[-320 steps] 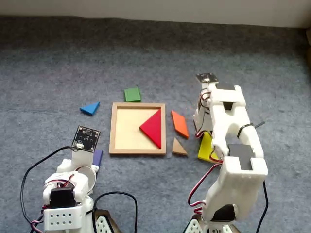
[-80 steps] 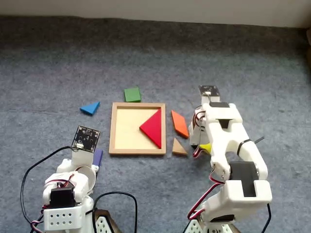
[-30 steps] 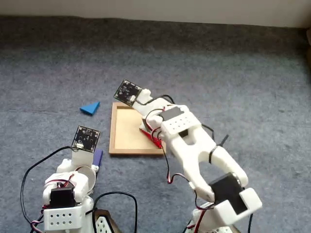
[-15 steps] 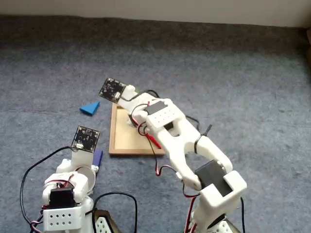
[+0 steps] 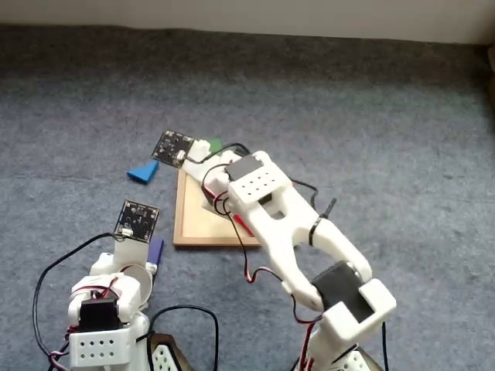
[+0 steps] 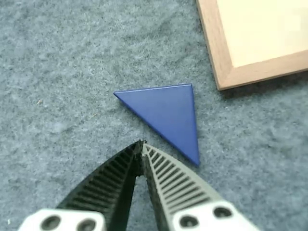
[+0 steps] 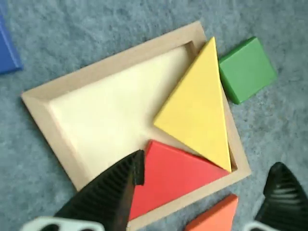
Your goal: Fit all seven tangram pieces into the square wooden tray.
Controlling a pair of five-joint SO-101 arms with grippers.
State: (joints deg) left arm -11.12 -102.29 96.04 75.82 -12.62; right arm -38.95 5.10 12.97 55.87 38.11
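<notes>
Stretched across the square wooden tray (image 5: 179,210) with the right arm (image 5: 263,185), no longer standing off to the tray's right. Above the tray, right gripper (image 7: 210,167) spread wide, holding nothing. Inside, along the rim nearest the green square (image 7: 247,70): yellow triangle (image 7: 199,108), gone from the carpet beside the arm, now touching the red triangle (image 7: 168,178). Unchanged at the left gripper (image 6: 141,146): closed, empty, tip just beside the dark blue triangle (image 6: 166,113).
</notes>
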